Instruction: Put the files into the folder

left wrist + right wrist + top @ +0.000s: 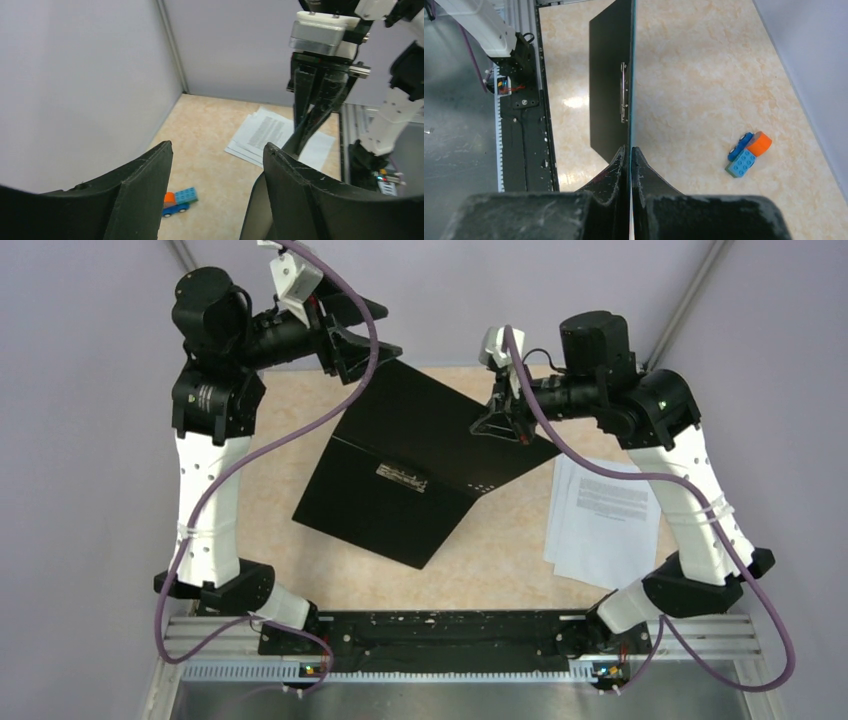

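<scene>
evidently the right gripper [630, 149] pinches the thin cover edge of the stiff folder [400, 470]; left gripper [217, 150] gapes empty; light, floppy files [605, 520] at its 4 o'clock likely want an edge grip

Beige table [500, 550] — folder [400, 470], files [605, 520], toy truck [748, 154]

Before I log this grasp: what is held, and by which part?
The right tool pinches the folder by its open cover's edge; left tool is open, holding nothing.
</scene>
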Action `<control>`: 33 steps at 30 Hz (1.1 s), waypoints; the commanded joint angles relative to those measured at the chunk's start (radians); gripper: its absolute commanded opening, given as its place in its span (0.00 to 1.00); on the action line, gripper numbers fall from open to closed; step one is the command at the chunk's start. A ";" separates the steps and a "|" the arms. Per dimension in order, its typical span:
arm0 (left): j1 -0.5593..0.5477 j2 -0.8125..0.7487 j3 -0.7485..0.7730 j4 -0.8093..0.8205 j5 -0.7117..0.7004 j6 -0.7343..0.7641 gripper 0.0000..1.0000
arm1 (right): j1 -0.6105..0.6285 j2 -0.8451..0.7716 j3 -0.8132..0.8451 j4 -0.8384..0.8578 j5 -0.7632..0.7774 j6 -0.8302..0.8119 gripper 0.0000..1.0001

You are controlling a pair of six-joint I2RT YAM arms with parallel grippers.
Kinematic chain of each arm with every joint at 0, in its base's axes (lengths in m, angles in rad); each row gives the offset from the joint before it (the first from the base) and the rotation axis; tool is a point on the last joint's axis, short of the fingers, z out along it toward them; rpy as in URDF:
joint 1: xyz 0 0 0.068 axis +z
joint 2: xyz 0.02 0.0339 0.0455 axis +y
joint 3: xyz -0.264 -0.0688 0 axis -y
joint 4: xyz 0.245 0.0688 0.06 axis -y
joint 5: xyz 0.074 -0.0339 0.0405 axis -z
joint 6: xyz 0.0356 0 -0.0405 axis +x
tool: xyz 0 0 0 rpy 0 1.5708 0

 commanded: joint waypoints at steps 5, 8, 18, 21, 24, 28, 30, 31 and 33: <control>0.109 -0.017 -0.175 0.335 0.375 -0.281 0.64 | 0.016 0.036 0.066 0.023 0.058 -0.046 0.00; 0.126 -0.018 -0.272 0.561 0.448 -0.488 0.62 | 0.016 0.053 0.082 0.016 0.064 -0.055 0.00; 0.129 0.013 -0.344 0.655 0.483 -0.564 0.54 | 0.016 0.082 0.108 0.003 0.066 -0.077 0.00; 0.130 0.007 -0.386 0.646 0.480 -0.551 0.50 | 0.017 0.089 0.117 0.001 0.064 -0.080 0.00; 0.130 0.004 -0.413 0.589 0.469 -0.504 0.47 | 0.017 0.095 0.126 0.002 0.064 -0.083 0.00; 0.128 0.004 -0.415 0.428 0.426 -0.371 0.40 | 0.017 0.105 0.133 0.001 0.063 -0.083 0.00; 0.127 -0.001 -0.432 0.416 0.410 -0.362 0.31 | 0.016 0.112 0.133 0.003 0.062 -0.082 0.00; 0.125 -0.005 -0.444 0.415 0.400 -0.360 0.23 | 0.016 0.117 0.134 0.005 0.068 -0.081 0.00; 0.122 -0.019 -0.471 0.413 0.363 -0.356 0.06 | 0.016 0.125 0.132 0.021 0.098 -0.062 0.00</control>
